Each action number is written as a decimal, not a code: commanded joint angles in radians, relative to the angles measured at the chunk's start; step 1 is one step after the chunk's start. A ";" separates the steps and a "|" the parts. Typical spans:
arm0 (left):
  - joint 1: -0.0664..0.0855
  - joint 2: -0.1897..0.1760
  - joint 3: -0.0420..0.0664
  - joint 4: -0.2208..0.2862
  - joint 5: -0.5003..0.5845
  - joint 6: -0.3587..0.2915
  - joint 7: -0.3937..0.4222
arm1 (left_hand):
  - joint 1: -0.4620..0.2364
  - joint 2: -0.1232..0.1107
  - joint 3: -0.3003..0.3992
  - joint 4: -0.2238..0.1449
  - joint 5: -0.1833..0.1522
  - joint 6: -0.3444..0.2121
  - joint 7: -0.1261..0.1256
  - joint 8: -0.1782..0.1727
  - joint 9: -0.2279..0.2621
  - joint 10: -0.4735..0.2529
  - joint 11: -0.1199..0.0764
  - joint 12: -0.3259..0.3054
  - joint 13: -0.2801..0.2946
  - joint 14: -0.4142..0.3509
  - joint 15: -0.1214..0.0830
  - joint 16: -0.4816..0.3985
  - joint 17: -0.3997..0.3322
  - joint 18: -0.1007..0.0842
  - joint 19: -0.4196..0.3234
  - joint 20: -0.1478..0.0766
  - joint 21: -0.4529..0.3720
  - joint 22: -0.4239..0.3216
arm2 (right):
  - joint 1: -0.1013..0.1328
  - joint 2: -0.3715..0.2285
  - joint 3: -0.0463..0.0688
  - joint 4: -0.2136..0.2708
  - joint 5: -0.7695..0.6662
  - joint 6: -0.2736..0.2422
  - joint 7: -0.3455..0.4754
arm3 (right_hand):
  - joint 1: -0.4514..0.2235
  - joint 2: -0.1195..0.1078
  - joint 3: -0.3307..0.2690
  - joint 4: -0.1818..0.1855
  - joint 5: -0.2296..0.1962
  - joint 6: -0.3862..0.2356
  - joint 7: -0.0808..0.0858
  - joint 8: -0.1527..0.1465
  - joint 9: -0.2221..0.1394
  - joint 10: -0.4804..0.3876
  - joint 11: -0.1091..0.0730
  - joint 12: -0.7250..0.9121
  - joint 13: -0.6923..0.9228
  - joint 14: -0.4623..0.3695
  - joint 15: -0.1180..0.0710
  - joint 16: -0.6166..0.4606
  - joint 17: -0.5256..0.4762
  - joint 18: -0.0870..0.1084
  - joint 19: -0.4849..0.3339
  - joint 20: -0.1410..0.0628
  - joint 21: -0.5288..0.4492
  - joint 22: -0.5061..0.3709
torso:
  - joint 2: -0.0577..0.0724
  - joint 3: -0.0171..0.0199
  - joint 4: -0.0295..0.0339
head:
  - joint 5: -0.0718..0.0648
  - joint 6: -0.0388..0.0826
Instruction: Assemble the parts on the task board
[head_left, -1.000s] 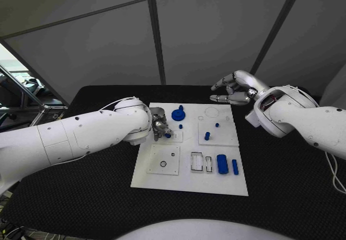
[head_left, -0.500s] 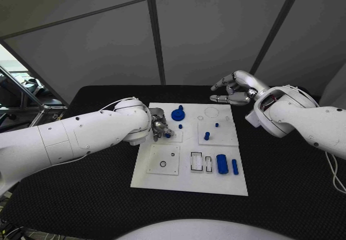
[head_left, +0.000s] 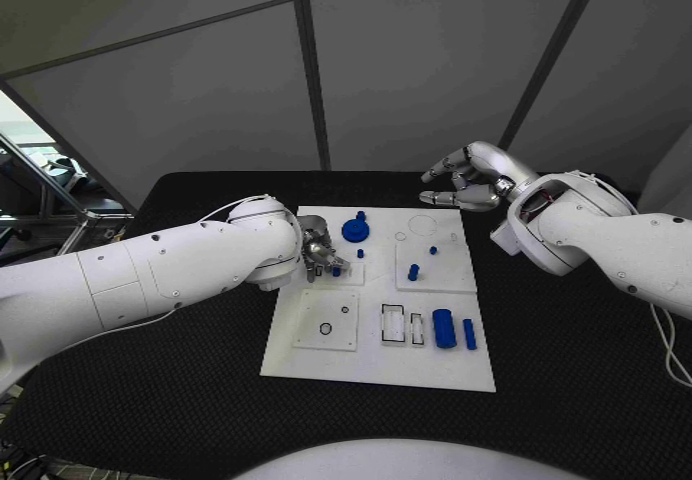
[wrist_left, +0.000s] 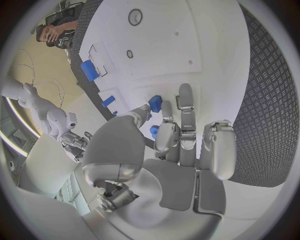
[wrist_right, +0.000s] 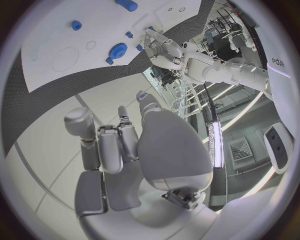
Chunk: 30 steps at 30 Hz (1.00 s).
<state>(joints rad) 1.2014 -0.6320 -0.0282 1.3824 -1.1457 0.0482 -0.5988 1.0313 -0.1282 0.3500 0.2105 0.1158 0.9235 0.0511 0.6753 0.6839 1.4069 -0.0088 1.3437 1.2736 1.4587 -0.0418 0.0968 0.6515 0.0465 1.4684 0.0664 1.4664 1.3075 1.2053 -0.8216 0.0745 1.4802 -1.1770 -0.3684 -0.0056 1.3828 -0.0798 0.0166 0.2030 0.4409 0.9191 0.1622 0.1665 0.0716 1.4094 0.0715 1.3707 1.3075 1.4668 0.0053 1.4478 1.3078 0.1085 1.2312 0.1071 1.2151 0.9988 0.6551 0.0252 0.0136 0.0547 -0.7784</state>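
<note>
The white task board (head_left: 378, 355) lies in the middle of the black table. My left hand (head_left: 320, 253) hovers low over its left part and pinches a small blue part (wrist_left: 155, 103) between the thumb and a fingertip. Just beyond it, a blue gear (head_left: 356, 231) stands on the board, with a small blue peg (head_left: 361, 253) close by. Another blue peg (head_left: 414, 271) stands right of the middle. A blue cylinder (head_left: 444, 328) and a blue bar (head_left: 470, 333) lie at the board's near right. My right hand (head_left: 469, 178) hangs above the table's far edge, fingers curled, holding nothing.
Recessed slots (head_left: 392, 323) and a square plate with a small hole (head_left: 327, 322) mark the board's near half. A faint ring (head_left: 423, 225) marks its far right corner. Black table surface (head_left: 188, 390) surrounds the board on every side.
</note>
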 joint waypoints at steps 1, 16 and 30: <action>0.001 0.000 0.001 0.000 0.002 -0.002 -0.005 | -0.022 -0.009 -0.052 0.021 -0.003 0.007 0.002 -0.003 0.002 0.002 0.001 0.000 0.000 0.005 -0.001 -0.006 0.002 -0.011 0.031 -0.003 0.002 0.109 | 0.002 -0.001 0.001 0.003 -0.004 0.004 0.006 | -0.007 -0.001 -0.006 0.003 0.003 0.001 -0.005 0.006 -0.001 -0.007 -0.001 -0.005 0.048 0.057 -0.009 -0.006 0.059 0.007 -0.004 -0.002 -0.006 -0.002 | -0.001 -0.0003 0.0004 | 0.001 -0.001; 0.001 -0.013 0.001 0.011 0.005 0.003 -0.001 | 0.012 0.011 -0.217 0.076 -0.003 0.002 0.002 -0.002 0.010 -0.001 0.001 0.000 -0.003 0.006 0.000 -0.011 0.006 -0.009 0.029 -0.003 -0.004 0.106 | 0.002 -0.004 0.001 0.004 -0.006 0.003 0.006 | -0.006 -0.006 -0.008 0.001 0.003 0.000 -0.005 0.006 -0.001 -0.008 -0.001 -0.006 0.047 0.057 -0.010 -0.007 0.057 0.008 -0.005 -0.002 -0.007 -0.004 | -0.001 -0.0007 0.0006 | 0.000 0.000; 0.015 -0.067 0.072 0.057 0.053 0.062 -0.001 | 0.061 0.030 -0.259 0.073 0.000 -0.013 0.007 -0.010 0.009 -0.014 0.006 -0.012 -0.018 0.006 0.002 -0.013 0.008 -0.006 0.023 -0.001 -0.015 0.093 | 0.002 -0.004 0.001 -0.003 -0.006 0.001 0.007 | -0.006 -0.006 -0.008 0.001 0.003 0.000 -0.005 0.006 -0.001 -0.008 -0.001 -0.006 0.047 0.057 -0.010 -0.007 0.057 0.008 -0.005 -0.002 -0.007 -0.004 | -0.002 -0.0008 0.0008 | 0.002 0.008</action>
<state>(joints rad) 1.2131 -0.6974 0.0426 1.4354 -1.1114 0.0750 -0.5988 1.0809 -0.1010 0.0964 0.2811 0.1157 0.9182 0.0609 0.6709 0.6926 1.4004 -0.0023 1.3350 1.2572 1.4584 -0.0414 0.0892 0.6576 0.0467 1.4685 0.0664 1.4547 1.3075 1.2053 -0.8255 0.0744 1.4770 -1.1797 -0.3679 -0.0057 1.3828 -0.0798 0.0141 0.2055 0.4409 0.9191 0.1622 0.1665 0.0718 1.4094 0.0715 1.3707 1.3075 1.4668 0.0053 1.4463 1.3075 0.1086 1.2312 0.1071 1.2111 0.9957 0.6529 0.0245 0.0147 0.0560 -0.7726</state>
